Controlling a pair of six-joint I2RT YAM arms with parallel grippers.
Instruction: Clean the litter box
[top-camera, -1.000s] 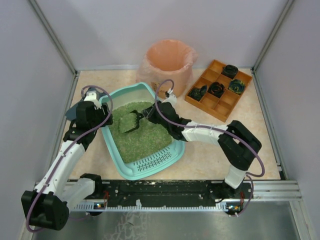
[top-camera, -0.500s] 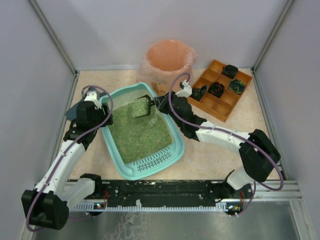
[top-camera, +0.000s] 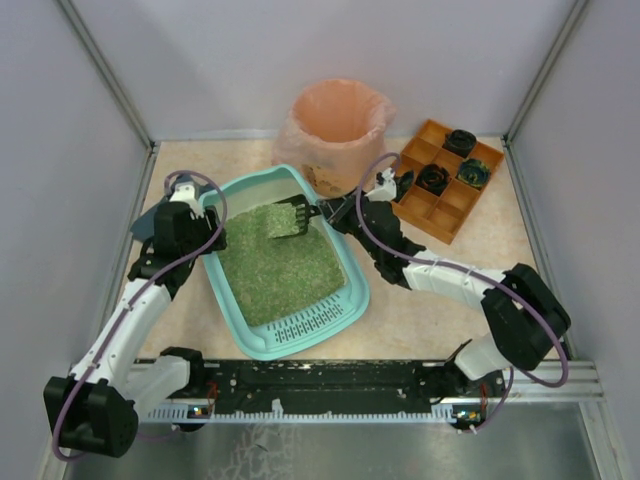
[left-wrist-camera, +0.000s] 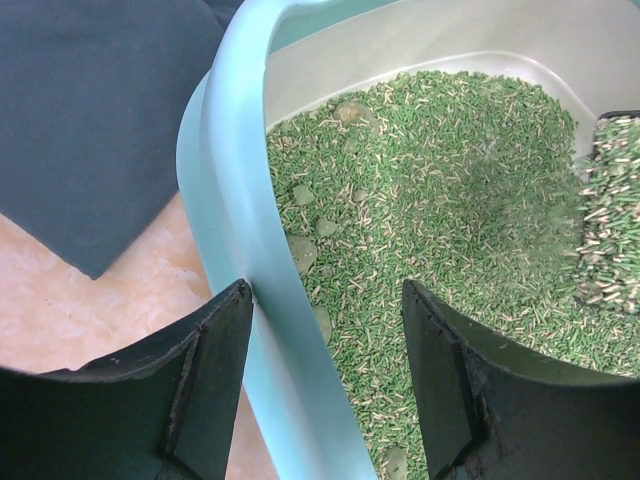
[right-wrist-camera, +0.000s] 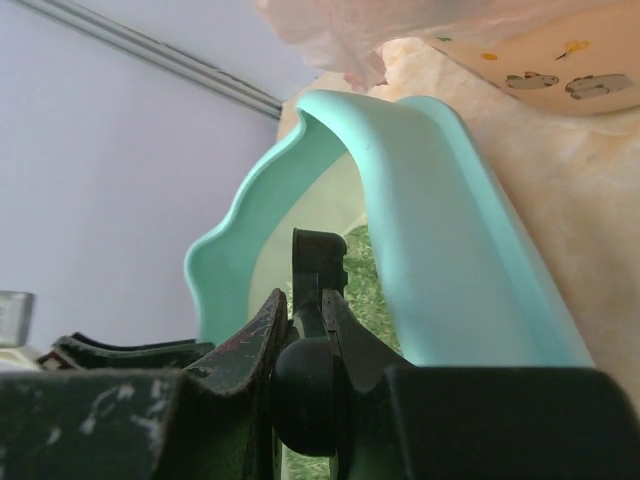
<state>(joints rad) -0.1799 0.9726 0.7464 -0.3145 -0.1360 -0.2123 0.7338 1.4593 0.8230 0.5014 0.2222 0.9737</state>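
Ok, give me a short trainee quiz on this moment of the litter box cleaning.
1. True or false: the scoop held by the right gripper carries litter.
2. Where is the left gripper? A. Fingers either side of the litter box rim. B. Shut on the scoop. C. Buried in the litter.
3. What stands just past the litter box's far end?

Key: 1 true. 2 A. 3 the bin with the peach liner.
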